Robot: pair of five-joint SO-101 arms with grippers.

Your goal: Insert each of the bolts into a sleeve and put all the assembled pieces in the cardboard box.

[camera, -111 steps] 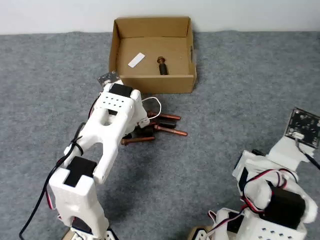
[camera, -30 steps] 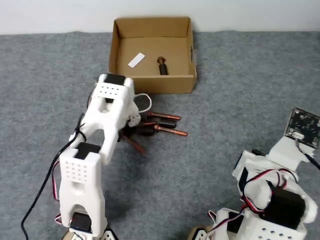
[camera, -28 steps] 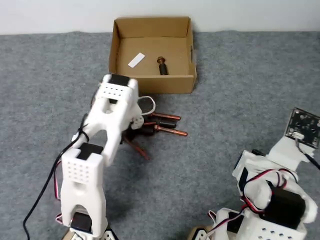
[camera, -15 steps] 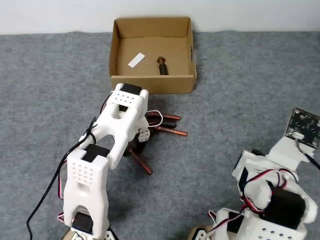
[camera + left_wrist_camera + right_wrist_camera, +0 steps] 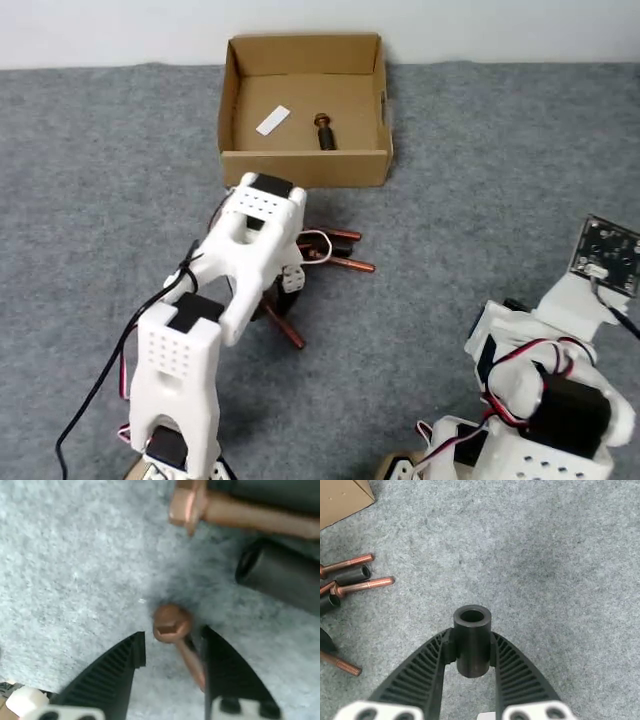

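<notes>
My left gripper (image 5: 172,640) is open, its fingers on either side of a copper bolt (image 5: 171,622) whose shank runs along one finger. In the high view that bolt (image 5: 284,328) lies diagonally on the carpet, sticking out from under the left arm (image 5: 250,250), just in front of the pile. My right gripper (image 5: 471,637) is shut on a black sleeve (image 5: 471,640), bore facing outward, and is held above bare carpet. The cardboard box (image 5: 305,165) stands at the back with one assembled piece (image 5: 325,132) inside.
Loose bolts (image 5: 340,263) and black sleeves (image 5: 352,574) lie in a pile in front of the box, partly hidden by the left arm. A white label (image 5: 272,120) lies in the box. The right arm (image 5: 540,400) sits at the front right. Grey carpet lies between the arms.
The left arm swung from the pile's left side toward the front. One bolt came away from the pile with it and turned diagonal. The right arm kept still.
</notes>
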